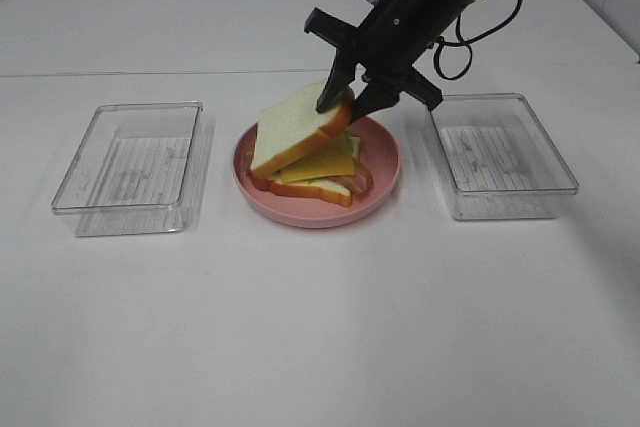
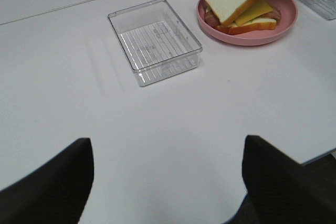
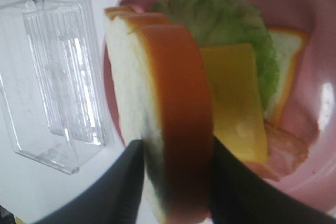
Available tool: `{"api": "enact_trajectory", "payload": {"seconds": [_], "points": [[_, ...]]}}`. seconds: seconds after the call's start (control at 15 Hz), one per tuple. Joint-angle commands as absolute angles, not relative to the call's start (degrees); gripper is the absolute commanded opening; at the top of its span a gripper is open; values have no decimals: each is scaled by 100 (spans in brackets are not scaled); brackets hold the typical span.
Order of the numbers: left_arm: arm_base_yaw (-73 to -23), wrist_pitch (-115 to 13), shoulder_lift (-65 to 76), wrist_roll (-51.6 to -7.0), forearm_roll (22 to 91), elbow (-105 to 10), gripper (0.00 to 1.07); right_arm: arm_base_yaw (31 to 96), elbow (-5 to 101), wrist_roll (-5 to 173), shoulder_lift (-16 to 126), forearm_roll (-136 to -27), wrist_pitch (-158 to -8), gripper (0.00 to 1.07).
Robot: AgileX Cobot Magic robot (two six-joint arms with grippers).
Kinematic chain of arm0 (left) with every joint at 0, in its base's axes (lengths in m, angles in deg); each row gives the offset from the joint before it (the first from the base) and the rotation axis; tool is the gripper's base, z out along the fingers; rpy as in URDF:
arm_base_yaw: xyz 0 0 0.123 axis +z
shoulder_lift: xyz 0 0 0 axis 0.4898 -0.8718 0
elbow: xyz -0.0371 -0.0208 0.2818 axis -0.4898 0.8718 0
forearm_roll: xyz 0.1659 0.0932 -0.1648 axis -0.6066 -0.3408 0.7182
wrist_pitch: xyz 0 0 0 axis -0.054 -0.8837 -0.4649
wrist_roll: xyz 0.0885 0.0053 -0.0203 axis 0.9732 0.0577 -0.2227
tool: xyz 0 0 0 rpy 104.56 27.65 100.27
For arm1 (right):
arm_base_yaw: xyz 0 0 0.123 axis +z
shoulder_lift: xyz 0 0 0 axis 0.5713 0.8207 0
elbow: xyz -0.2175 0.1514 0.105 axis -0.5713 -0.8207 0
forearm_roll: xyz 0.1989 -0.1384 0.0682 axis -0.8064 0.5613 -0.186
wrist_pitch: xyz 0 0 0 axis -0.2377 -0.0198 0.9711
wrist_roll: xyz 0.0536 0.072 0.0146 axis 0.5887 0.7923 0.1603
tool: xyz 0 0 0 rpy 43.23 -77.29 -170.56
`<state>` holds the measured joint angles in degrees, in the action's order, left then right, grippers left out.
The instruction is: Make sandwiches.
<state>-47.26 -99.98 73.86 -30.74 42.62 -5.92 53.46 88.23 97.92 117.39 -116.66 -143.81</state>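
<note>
On the pink plate (image 1: 385,152) lies a stack: a bottom bread slice (image 1: 318,190), bacon (image 1: 355,183), lettuce (image 3: 226,19) and a yellow cheese slice (image 1: 322,162). My right gripper (image 1: 349,100) is shut on the top bread slice (image 1: 295,130) at its far edge and holds it tilted over the stack, its low end resting on it. The right wrist view shows the fingers (image 3: 123,187) pinching the crust (image 3: 178,119). My left gripper (image 2: 168,182) is open and empty over bare table, far from the plate (image 2: 262,35).
A clear plastic tray (image 1: 130,167) stands left of the plate and another clear tray (image 1: 505,154) right of it; both are empty. The right arm and its cable reach in from the far right.
</note>
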Motion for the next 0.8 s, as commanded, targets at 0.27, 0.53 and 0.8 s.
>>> {"api": "enact_trajectory", "payload": {"seconds": [0.27,0.53,0.8], "points": [[-4738,-9952,7524,-3097,4250,-581,74,5352,8817,9729,11716,-11214,-14994,74],[-4738,-9952,7524,-3097,4250,-581,74,5352,8817,9729,11315,-10142,-15389,74],[-4738,-9952,7524,-3097,4250,-581,74,5352,8812,9689,10587,-8842,-16059,74]]}}
